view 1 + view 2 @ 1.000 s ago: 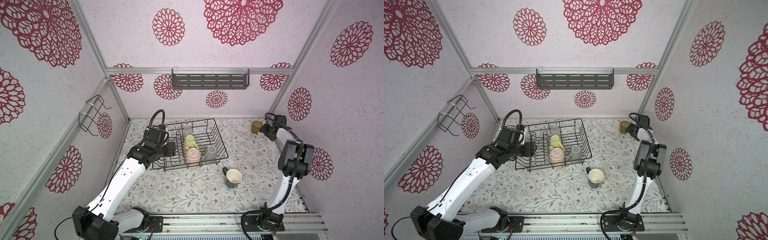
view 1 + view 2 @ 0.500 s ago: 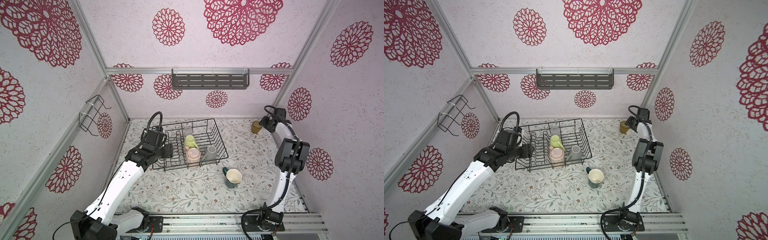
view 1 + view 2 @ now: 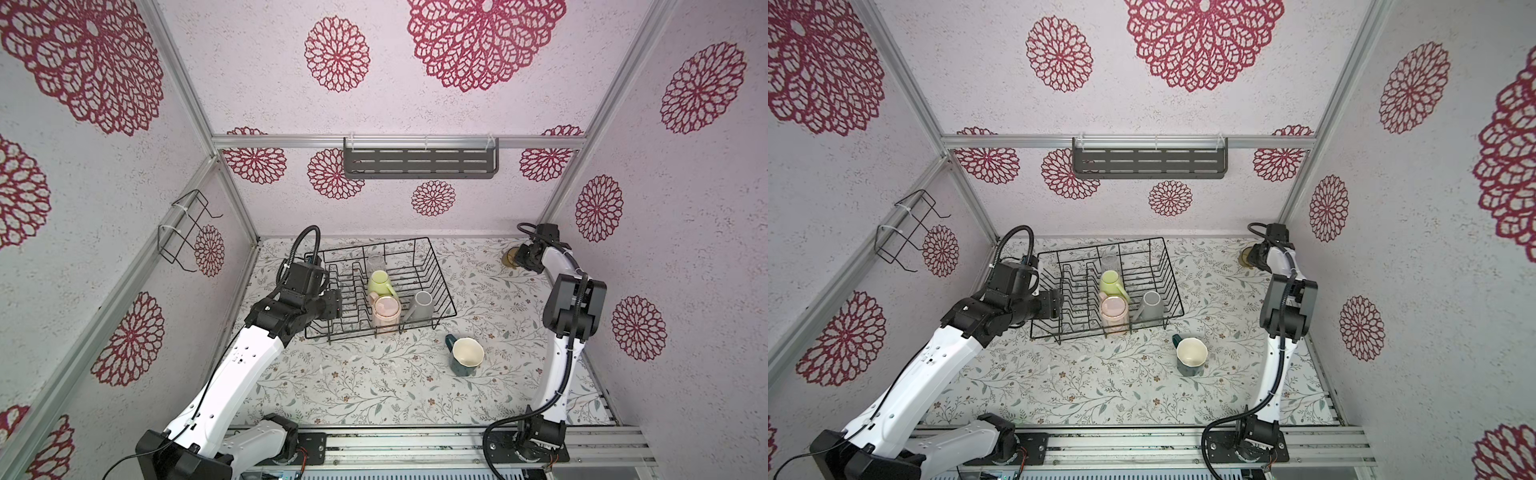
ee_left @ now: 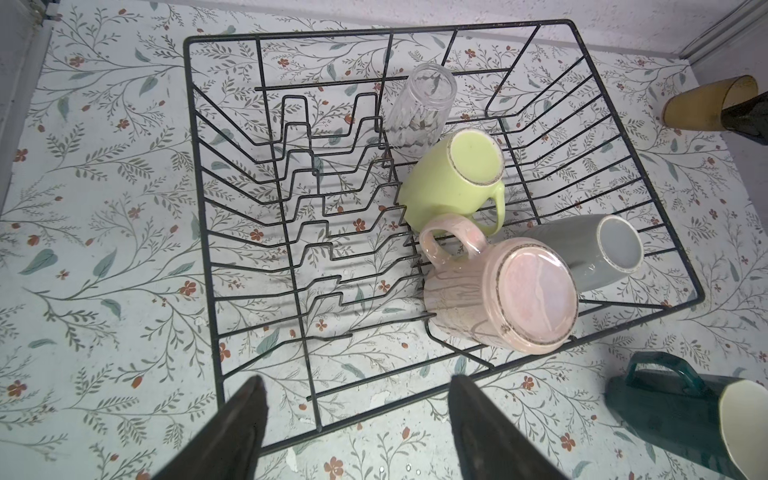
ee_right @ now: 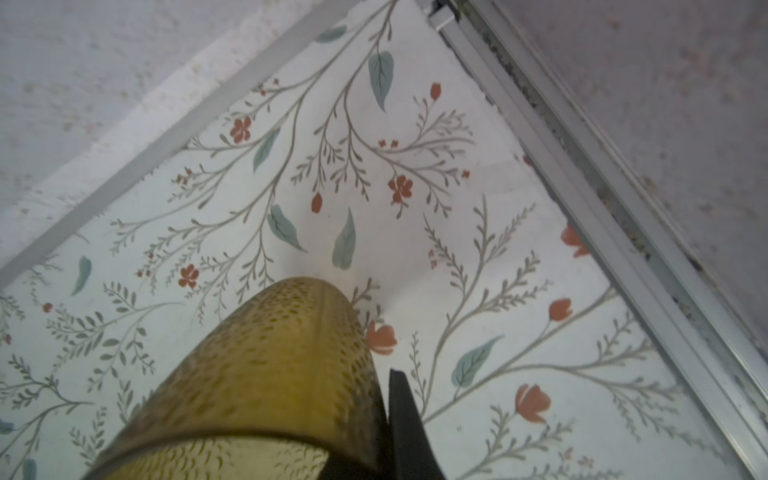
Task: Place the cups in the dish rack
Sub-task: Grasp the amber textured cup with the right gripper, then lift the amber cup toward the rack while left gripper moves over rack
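Observation:
The black wire dish rack stands at the table's back left. In it lie a clear glass, a yellow-green mug, a pale pink cup and a grey mug. A teal mug stands upright on the table. In the far right corner my right gripper is shut on the wall of the amber tumbler, with one finger outside. My left gripper hangs open over the rack's near left edge.
A grey slotted shelf hangs on the back wall and a small black wire holder on the left wall. Aluminium frame posts and walls close in the corner beside the amber tumbler. A metal rail runs along the front.
My right gripper moved onto the amber tumbler in the far corner and closed on its wall. The left arm drew back a little from the rack, still open.

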You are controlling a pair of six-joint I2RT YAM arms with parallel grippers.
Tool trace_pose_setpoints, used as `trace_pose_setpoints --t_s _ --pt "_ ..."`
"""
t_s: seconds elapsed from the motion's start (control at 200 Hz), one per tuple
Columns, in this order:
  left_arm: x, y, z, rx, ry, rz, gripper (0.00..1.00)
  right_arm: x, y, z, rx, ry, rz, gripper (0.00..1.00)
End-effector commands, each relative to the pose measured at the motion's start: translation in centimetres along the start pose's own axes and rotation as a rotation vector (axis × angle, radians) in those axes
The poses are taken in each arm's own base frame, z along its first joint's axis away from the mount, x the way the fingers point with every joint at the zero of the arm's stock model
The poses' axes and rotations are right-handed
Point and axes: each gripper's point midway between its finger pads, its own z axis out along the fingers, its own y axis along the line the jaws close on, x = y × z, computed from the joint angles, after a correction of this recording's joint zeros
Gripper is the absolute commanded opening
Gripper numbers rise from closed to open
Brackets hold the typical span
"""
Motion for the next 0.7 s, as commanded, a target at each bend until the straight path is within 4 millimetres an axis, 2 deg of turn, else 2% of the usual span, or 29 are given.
trace_pose_setpoints --t_s 0.0,0.16,0.33,0.4,0.57,0.696 --pt "-0.6 -0.2 -0.1 0.013 0.0 -0.004 0.73 -2.4 2.1 -5.8 -0.011 -0.123 -0.048 0.05" --pt "-0.9 -1.3 -0.7 0.085 -0.019 -0.035 0.73 -1.6 3.4 -10.9 -0.098 -0.225 -0.01 0.0" --pt "-0.9 -4.2 -2.2 0.275 -0.039 -0.079 0.73 -0.1 6.7 -18.1 -0.245 -0.364 -0.044 0.0" --pt "-0.9 -5.8 -2.8 0.376 -0.044 -0.088 0.75 1.1 8.2 -21.1 -0.308 -0.414 -0.083 0.0" --pt "-1.3 -9.5 -4.3 0.618 -0.033 -0.146 0.75 3.9 12.4 -29.8 -0.625 -0.563 -0.16 0.0" --pt "-2.5 -12.5 -5.9 0.834 -0.033 -0.194 0.75 6.0 14.6 -34.5 -0.841 -0.586 -0.205 0.0"
